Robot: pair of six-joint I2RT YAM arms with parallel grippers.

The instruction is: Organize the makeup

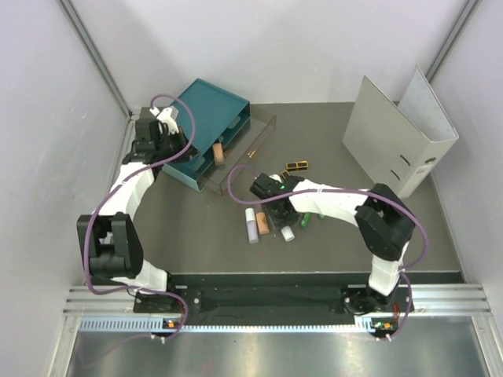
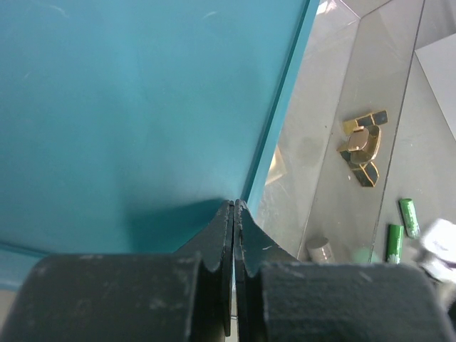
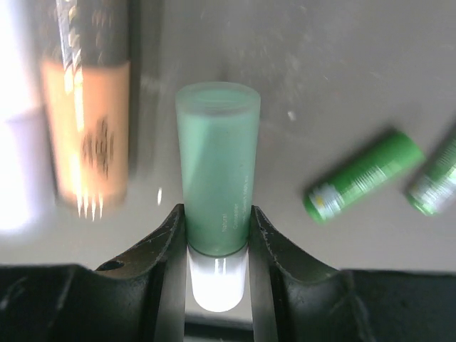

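The pale mint-green plastic tube (image 3: 217, 167) is clamped near its white end between the right gripper (image 3: 217, 217) fingers, low among the loose makeup on the grey table (image 1: 196, 228). A peach-orange tube (image 3: 85, 135) lies beside it and a bright green stick (image 3: 363, 174) lies on the other side. The hold looks meant for carrying it to the teal drawer box (image 1: 206, 110), whose clear drawer (image 1: 251, 137) stands open. The left gripper (image 2: 234, 208), pressed together on nothing, sits at the box top, probably steadying it.

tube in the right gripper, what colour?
Pale mint green tube, white end; best in right wrist view.

The peach tube (image 3: 85, 135) is blurred, its top cut off.
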